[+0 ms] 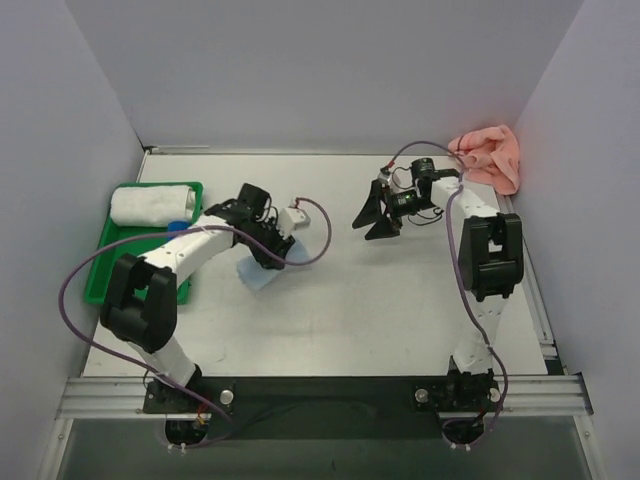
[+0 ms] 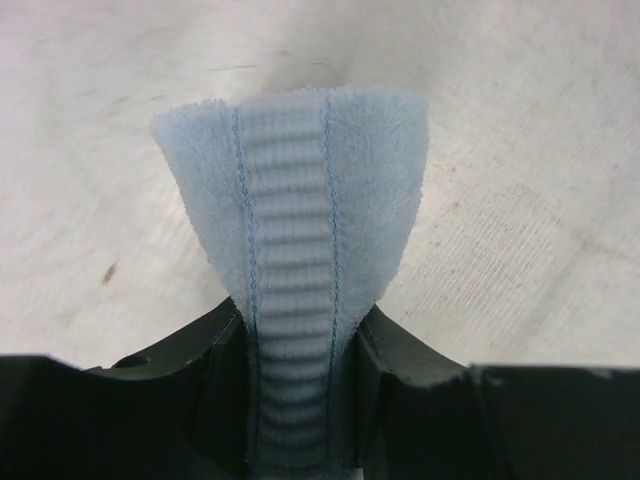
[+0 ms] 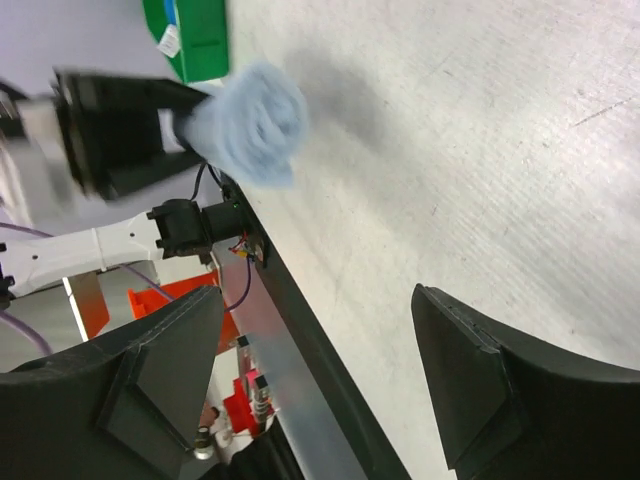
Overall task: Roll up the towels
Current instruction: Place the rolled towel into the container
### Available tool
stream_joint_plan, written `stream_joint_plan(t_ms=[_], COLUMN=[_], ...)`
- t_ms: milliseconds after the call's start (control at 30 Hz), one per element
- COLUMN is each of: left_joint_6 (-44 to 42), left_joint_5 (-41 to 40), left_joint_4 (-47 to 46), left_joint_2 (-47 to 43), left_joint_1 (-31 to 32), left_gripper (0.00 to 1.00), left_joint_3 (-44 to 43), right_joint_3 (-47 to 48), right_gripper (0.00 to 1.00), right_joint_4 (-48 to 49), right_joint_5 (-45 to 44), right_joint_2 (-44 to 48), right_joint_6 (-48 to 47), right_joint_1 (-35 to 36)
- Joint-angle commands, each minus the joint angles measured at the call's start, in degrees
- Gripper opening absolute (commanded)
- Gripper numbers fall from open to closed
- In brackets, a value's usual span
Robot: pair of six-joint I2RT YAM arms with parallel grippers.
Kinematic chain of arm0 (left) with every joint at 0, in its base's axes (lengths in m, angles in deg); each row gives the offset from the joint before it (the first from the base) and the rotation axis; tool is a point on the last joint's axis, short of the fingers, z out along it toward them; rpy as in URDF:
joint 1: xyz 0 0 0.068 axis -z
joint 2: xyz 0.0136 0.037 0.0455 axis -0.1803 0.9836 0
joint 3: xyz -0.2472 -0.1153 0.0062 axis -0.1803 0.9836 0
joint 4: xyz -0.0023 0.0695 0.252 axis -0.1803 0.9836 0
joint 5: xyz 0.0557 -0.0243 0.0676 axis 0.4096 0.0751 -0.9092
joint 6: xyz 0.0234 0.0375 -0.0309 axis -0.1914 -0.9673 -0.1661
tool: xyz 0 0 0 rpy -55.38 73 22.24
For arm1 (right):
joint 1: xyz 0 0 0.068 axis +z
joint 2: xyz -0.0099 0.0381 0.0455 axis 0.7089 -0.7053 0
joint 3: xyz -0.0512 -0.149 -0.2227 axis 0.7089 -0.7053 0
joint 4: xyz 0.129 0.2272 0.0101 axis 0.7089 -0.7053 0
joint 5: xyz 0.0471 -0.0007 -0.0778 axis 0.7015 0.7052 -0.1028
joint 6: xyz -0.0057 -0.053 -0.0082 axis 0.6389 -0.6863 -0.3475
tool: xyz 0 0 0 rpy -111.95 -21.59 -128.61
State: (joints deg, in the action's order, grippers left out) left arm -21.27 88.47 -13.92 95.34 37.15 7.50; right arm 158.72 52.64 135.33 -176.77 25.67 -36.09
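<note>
Left gripper (image 1: 268, 252) pinching the light blue towel (image 2: 295, 200) — right gripper (image 1: 376, 214) spread wide, holding nothing.
The blue towel, rolled, is clamped between the left fingers over the table's left-centre, just beside the green tray (image 1: 98, 272) holding 1 white roll (image 1: 150, 203); the pink towel (image 1: 490, 156) lies crumpled at the far right corner.

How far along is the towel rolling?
One white roll lies in the green tray. The blue towel looks rolled and is gripped in the left hand, not yet in the tray. The pink towel lies crumpled at the far right corner, unrolled; the right hand is open.
</note>
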Motion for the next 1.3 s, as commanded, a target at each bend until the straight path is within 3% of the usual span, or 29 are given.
stream_joint_plan(t_ms=[0,167,200,267,300,467,600,900,1267], left_joint_6=[10.0,7.4,6.5,3.7,2.5,0.9,1.3,6.7,11.2], left_joint_5=[8.2,8.8,8.9,8.8,8.5,5.6,2.1,-6.5,-7.0], left_joint_4=[7.4,13.5,14.4,16.2,16.4,16.6,15.7,3.6,-1.7], left_joint_2=[-7.0,-11.9,-12.0,-11.6,-11.3,-4.5,1.9,10.0,13.1], left_joint_1=[-9.3,-25.0,-32.1,-38.2,-44.4,-55.1,-57.4,-56.7,-51.9], left_gripper=[0.0,0.0,0.0,0.0,0.0,0.0,0.0,0.0,0.0], left_joint_3=[-7.0,-9.3,-9.9,-11.5,-12.1,-16.6,-18.3,-15.5,-12.6], right_joint_3=[-1.6,-2.1,-2.3,-2.5,-2.5,-2.1,-2.0,-1.7,-1.8], right_gripper=[0.77,0.8,0.8,0.81,0.81,0.82,0.82,0.82,0.82], right_joint_4=[-6.7,-9.5,-9.6,-9.7,-9.7,-9.7,-9.7,-9.7,-9.7], right_joint_5=[0.3,0.6,0.3,-0.2,-0.2,1.2,1.4,2.3,3.7], right_joint_2=[6.1,8.0,8.3,8.8,8.8,8.3,8.0,6.8,4.3], right_joint_6=[-4.2,-6.0,-6.2,-6.7,-6.7,-5.7,-5.5,-5.2,-5.3], right_joint_1=[-0.8,-1.8,-1.9,-1.9,-1.9,-1.7,-1.8,-2.0,-2.9])
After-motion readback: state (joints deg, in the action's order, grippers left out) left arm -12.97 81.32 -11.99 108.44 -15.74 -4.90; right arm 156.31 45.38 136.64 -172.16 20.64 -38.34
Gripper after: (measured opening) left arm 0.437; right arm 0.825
